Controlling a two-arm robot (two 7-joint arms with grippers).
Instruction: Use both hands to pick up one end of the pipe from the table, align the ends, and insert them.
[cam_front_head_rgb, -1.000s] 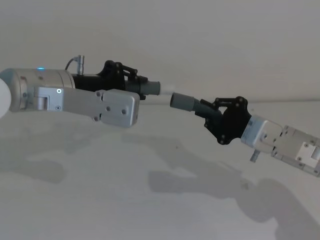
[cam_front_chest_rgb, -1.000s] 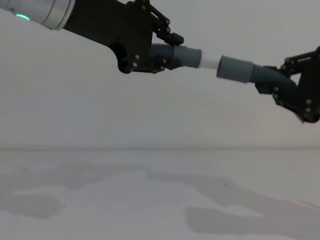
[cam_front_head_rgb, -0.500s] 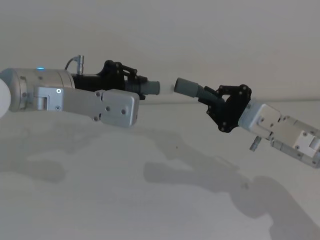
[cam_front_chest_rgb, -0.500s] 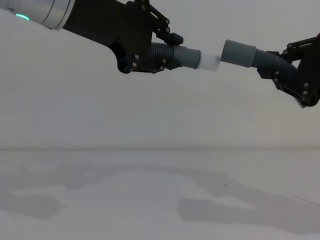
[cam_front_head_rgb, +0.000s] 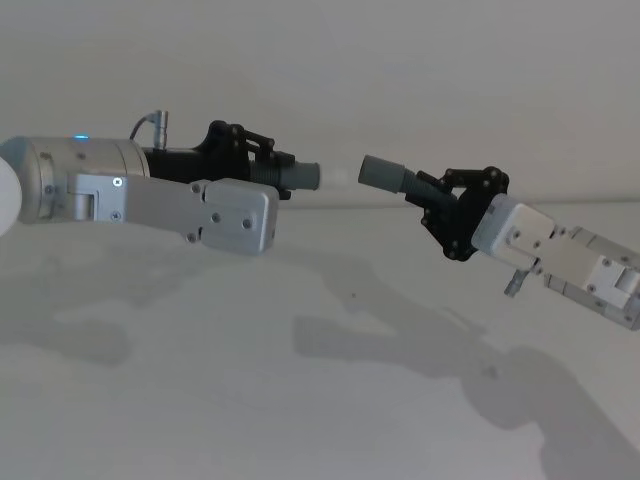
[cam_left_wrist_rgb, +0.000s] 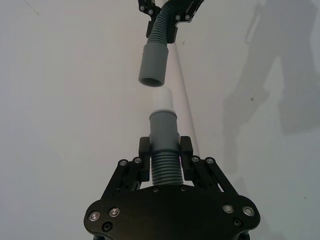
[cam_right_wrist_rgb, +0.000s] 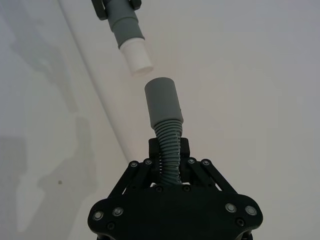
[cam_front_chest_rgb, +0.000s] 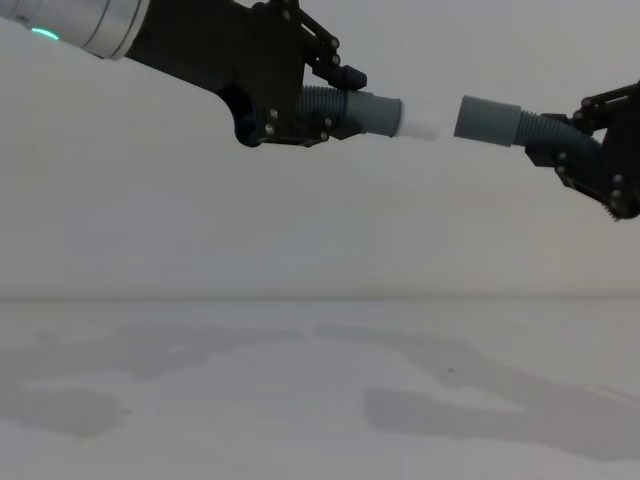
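**Two hose ends held in mid-air, a small gap apart**

Above the white counter (cam_front_chest_rgb: 200, 400), the left gripper (cam_front_chest_rgb: 335, 100) reaches in from 9 o'clock. It is clamped on the ribs of the white-tipped hose piece (cam_front_chest_rgb: 375, 112), just behind its cuff. The right gripper (cam_front_chest_rgb: 570, 140), from 3 o'clock, pinches the socket hose piece (cam_front_chest_rgb: 535, 127) on its ribs, farther back from its cuff. The socket cuff (cam_front_chest_rgb: 488, 119) sits at 3 o'clock of the white tip (cam_front_chest_rgb: 422, 122), close but not touching, roughly in line. Both pieces look light. The ribbed lengths probably flex while the cuffs stay stiff, so a hold near the cuff should steady the push. The right piece's free bend may buckle.
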